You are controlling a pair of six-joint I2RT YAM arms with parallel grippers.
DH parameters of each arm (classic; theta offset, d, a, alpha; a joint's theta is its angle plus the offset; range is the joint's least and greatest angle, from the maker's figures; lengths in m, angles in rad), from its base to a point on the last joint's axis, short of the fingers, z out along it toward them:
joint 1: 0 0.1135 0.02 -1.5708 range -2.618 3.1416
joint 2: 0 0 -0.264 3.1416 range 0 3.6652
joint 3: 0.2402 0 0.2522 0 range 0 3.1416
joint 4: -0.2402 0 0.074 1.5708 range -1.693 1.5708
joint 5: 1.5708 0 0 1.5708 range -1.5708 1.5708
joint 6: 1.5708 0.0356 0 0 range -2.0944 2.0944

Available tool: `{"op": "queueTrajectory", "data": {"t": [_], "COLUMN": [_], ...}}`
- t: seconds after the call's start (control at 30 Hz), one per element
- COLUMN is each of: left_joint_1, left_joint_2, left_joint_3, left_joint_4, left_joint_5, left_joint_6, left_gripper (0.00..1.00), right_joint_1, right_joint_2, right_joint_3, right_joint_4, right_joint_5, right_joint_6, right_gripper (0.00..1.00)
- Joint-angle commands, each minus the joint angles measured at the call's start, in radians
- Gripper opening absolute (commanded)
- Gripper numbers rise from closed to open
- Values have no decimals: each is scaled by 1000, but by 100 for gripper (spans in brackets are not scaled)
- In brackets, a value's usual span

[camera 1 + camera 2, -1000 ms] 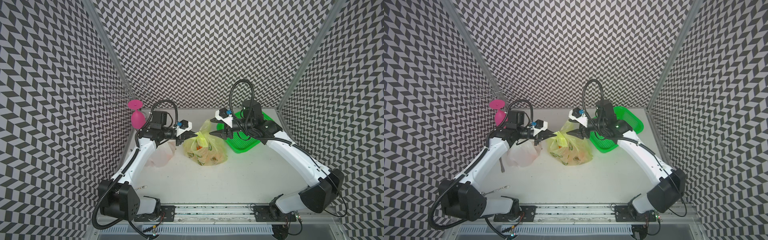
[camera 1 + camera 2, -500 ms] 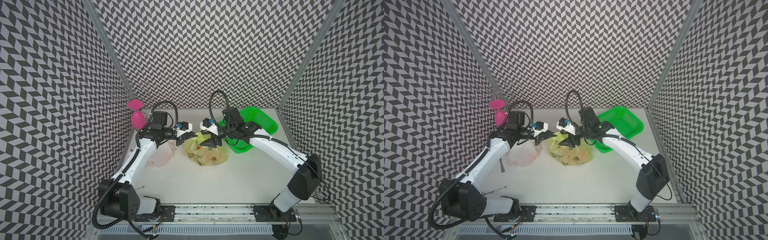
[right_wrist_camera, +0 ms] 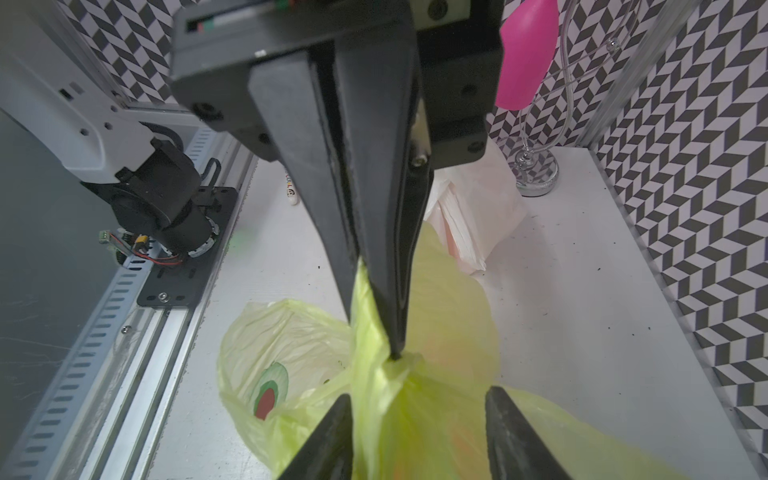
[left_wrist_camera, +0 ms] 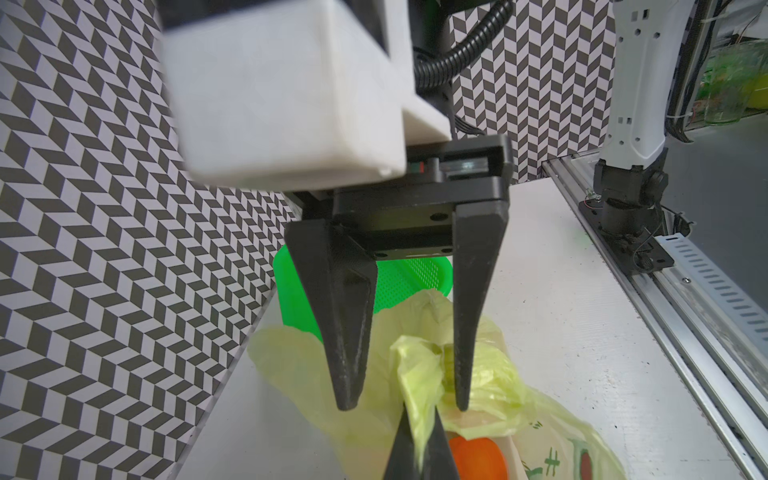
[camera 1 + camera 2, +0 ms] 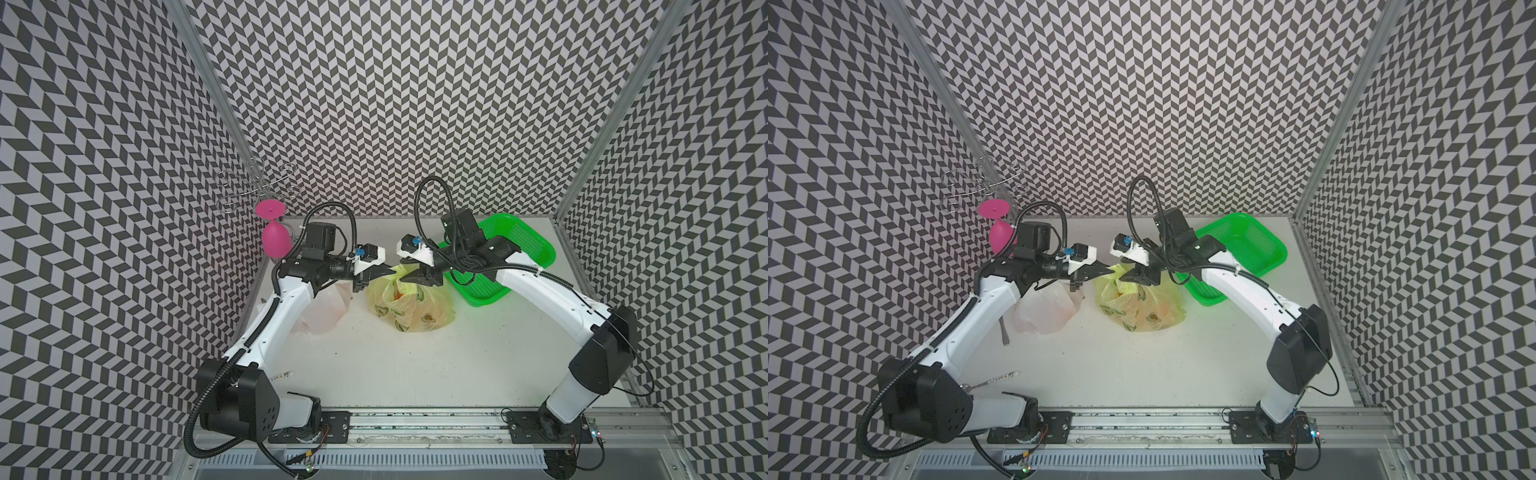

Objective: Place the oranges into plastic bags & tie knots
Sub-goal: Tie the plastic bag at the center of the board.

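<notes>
Tabletop (image 5: 415, 365): lying matte white, speckled.
Left fingers (image 3: 382, 208): pinching crinkled yellow-green bag (image 3: 291, 345) strip.
Right fingers (image 4: 345, 332): standing spread, straddling it.

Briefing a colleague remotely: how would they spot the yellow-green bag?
On the white table, look mid-back, beside the green basket. The yellow-green bag sits there, its handle pinched by the left gripper. Unlike the pale white bag alongside, it carries avocado prints.

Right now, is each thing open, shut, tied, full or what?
Yellow-green bag: untied, orange showing inside.
Left gripper: shut on its handle.
Right gripper: open, jaws either side of that handle.
White bag: slumped; knot can't be seen.
Green basket: upright, no fruit showing.
Pink glass: hanging upside down.
</notes>
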Motion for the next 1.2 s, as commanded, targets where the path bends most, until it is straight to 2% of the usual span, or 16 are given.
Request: {"op": "queueTrajectory", "data": {"t": [0.0,0.13,0.27,0.37,0.5,0.6,0.77,0.93,1.07,1.17], "left_joint_1": [-7,-10,-12,-12,-12,-11,-9,1,8,16], "left_joint_2": [-25,-25,-26,-26,-26,-26,-34,-42,-36,-32], "left_joint_3": [-1,1,2,3,1,-3,-20,-37,-43,-51], "left_joint_4": [-6,-3,2,4,30,62,122,170,196,211], "left_joint_5": [16,17,12,2,-16,-56,-94,-108,-108,-97], "left_joint_6": [28,23,12,2,-46,-106,-213,-288,-332,-352], "left_gripper": [0,0,0,0,0,0,0,0,6,20], "right_joint_1": [7,18,25,29,32,43,86,117,143,156], "right_joint_2": [24,39,46,46,21,-23,-97,-127,-145,-158], "right_joint_3": [28,25,20,16,2,-42,-137,-168,-190,-209], "right_joint_4": [-14,-35,-31,-21,7,70,198,254,303,332], "right_joint_5": [41,41,60,84,134,201,351,455,546,599], "right_joint_6": [-52,-70,-76,-78,-79,-70,-39,-4,38,58], "right_gripper": [50,54,52,41,20,11,2,0,0,0]}}
